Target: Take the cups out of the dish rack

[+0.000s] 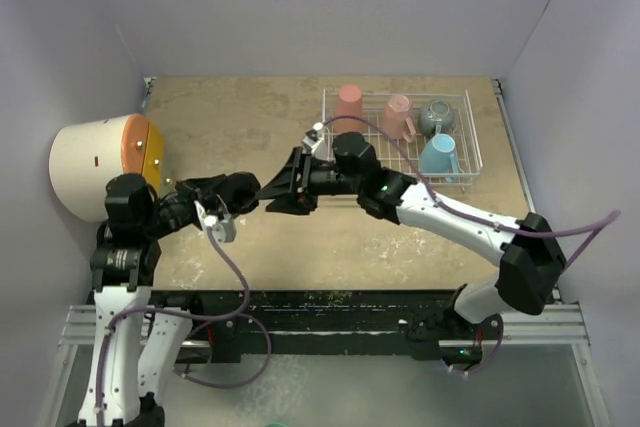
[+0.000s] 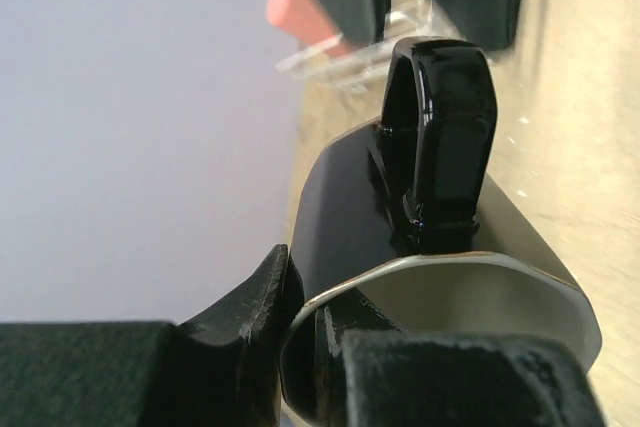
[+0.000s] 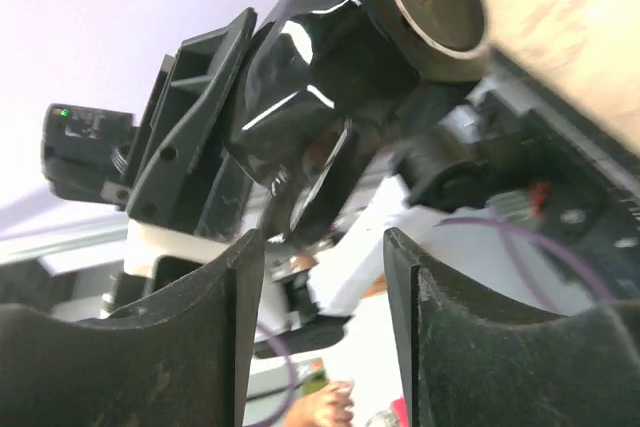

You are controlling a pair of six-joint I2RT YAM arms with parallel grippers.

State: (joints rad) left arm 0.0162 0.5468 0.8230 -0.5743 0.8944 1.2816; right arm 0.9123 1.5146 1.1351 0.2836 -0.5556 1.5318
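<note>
Hands meet above the middle of the tan surface [image 1: 250, 117]: the left hand [image 1: 248, 191] is clamped on the rim of a glossy black ceramic mug [image 2: 340, 207], one finger inside and one outside, while the right hand [image 3: 322, 242] faces the mug with its fingers apart, gripping nothing. Farther back on the right, the white wire dish rack [image 1: 470, 147] holds a handleless salmon-red tumbler [image 1: 350, 104], a pale pink mug [image 1: 398, 115], a dark grey-blue mug [image 1: 436, 117] and a light blue mug [image 1: 438, 155].

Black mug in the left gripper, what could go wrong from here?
The left gripper pinches the glossy black mug by its rim alone, so it may slip or tilt. The right gripper, jaws open, sits very close; pulling away could knock the mug.
</note>
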